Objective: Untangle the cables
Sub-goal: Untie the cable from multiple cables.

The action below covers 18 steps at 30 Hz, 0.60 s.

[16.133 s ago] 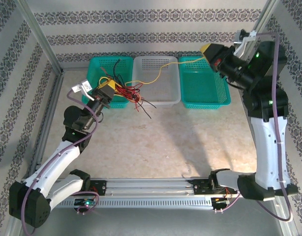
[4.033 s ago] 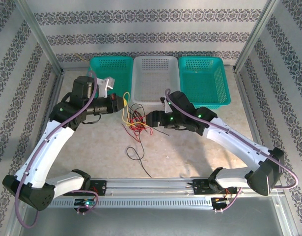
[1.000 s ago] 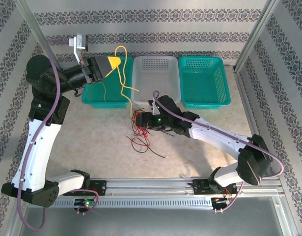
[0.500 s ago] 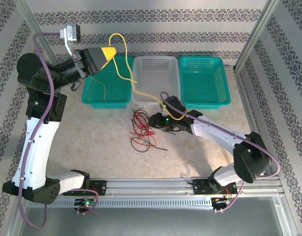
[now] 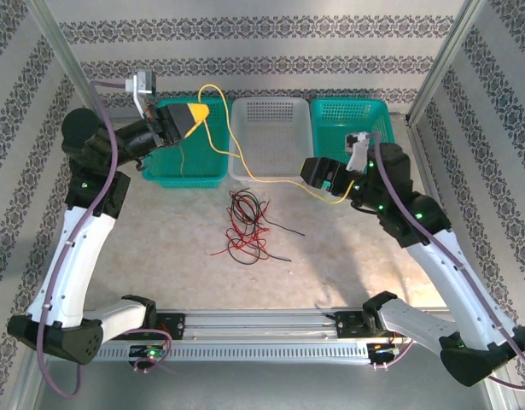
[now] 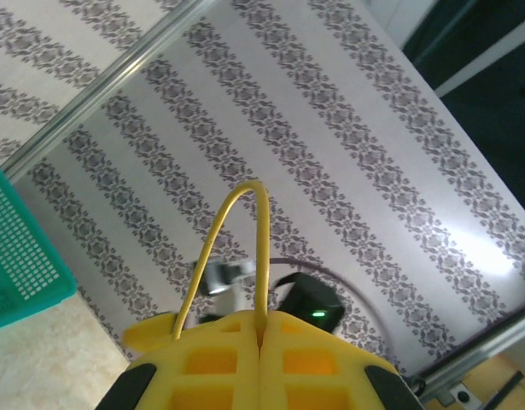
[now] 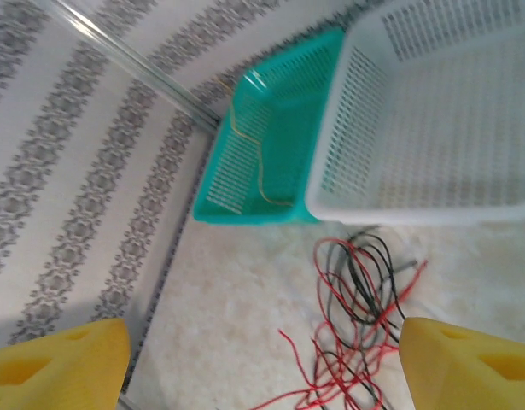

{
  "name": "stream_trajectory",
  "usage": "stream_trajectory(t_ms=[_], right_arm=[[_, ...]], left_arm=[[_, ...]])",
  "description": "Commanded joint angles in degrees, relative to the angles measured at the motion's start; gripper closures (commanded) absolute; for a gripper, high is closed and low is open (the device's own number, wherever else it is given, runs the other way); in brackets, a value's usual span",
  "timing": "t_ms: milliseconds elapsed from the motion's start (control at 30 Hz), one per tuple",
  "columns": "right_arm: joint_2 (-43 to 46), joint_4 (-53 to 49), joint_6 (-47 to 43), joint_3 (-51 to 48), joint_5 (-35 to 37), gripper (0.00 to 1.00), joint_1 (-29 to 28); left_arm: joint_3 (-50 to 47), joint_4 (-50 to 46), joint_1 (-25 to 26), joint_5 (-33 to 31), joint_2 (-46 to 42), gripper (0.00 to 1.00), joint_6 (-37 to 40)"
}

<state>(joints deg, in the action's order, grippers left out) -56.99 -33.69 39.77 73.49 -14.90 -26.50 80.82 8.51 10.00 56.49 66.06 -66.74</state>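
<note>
Separating the yellow cable (image 5: 238,161) from the rest looks like the step in hand. The left hand (image 5: 194,114), raised over the far-left teal basket (image 5: 172,171), has its fingers pressed together partway along it. From there the cable arcs up, drops across the white basket (image 5: 271,128) and runs right to the right hand (image 5: 317,173), whose fingers stand wide apart with nothing between them; whether the cable rests on that hand I cannot tell. The red and black cables (image 5: 245,226) lie in a loose tangle on the worktop (image 5: 160,248), just near of the white basket, apart from the yellow one. The next move probably calls for carrying the yellow cable clear without snagging the right arm, then parting red from black. The worktop is pale and mottled; striped patterned walls and metal frame posts enclose it.
</note>
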Motion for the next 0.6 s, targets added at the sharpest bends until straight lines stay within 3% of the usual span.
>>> stream_trajectory(t_ms=[0, 133, 233, 333, 433, 567], right_arm=[[-0.67, -4.39, -3.25, 5.39, 2.63, 0.17, -0.31], [-0.47, -5.59, -4.64, 10.73, 5.58, 0.15, -0.22], [-1.09, -1.39, -4.37, 10.92, 0.35, 0.1, -1.14], [-6.41, -1.8, -6.64, 14.17, -2.14, 0.12, -5.83], [-11.74, -3.81, -10.59, 19.57, 1.02, 0.13, -11.18], [-18.52, -1.61, -10.78, 23.41, -0.88, 0.16, -13.39]], left_arm=[[-1.68, 5.7, -0.97, -0.68, -0.46, 1.0, -1.33], [-2.66, 3.41, -1.1, -0.33, -0.23, 1.0, -0.08], [-3.74, 4.26, -1.04, -0.33, -0.34, 1.0, -1.01], [-4.35, 5.29, -1.07, -0.28, -0.21, 1.0, -2.21], [-4.59, 5.85, -1.08, -0.12, -0.22, 1.0, -3.12], [-5.34, 5.99, -1.08, 0.64, -0.13, 1.0, -4.22]])
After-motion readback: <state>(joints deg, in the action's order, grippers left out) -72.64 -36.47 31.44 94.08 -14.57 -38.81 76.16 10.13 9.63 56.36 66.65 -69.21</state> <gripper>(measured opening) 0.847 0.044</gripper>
